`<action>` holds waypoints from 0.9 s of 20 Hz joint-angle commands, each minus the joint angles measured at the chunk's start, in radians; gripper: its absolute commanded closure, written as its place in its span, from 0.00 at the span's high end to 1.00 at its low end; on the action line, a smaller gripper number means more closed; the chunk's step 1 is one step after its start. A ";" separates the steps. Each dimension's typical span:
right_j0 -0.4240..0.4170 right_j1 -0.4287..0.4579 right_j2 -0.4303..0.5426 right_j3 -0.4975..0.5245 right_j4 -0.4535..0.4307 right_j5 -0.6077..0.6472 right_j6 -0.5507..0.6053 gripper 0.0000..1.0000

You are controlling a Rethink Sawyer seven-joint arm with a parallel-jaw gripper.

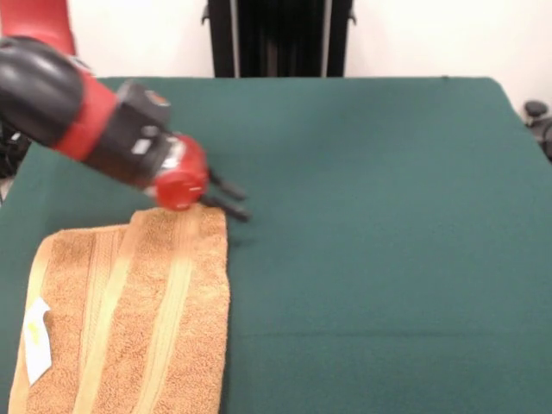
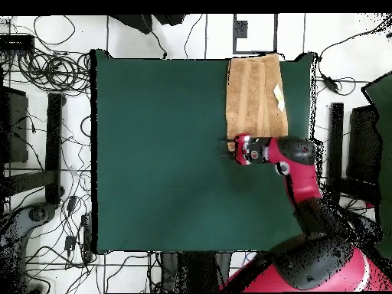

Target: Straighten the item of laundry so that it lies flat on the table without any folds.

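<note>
The tan-orange towel (image 1: pixel 147 319) lies at the table's near left corner in the front view, running off the bottom edge. An upper layer lies folded over a lower layer that shows along the left side, where the white care tag (image 1: pixel 34 341) sits. Stripe bands run lengthwise. My gripper (image 1: pixel 229 197) is low over the green table (image 1: pixel 388 216), just off the towel's far right corner, with its two black fingers apart and nothing between them. In the overhead view the towel (image 2: pixel 256 96) lies at the table's (image 2: pixel 153 153) top right edge, with the gripper (image 2: pixel 228 147) just below its lower left corner.
My red and black arm (image 1: pixel 95 121) reaches in from the left above the towel's far edge. A black stand (image 1: pixel 280 39) is behind the table. Cables (image 2: pixel 46 69) and dark equipment lie on the floor around the table.
</note>
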 commanded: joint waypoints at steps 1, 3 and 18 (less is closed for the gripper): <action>0.057 0.069 0.082 0.137 0.000 0.102 0.152 1.00; 0.060 0.076 0.076 0.139 0.007 0.097 0.137 1.00; 0.101 0.109 -0.062 -0.077 -0.236 -0.342 -0.061 1.00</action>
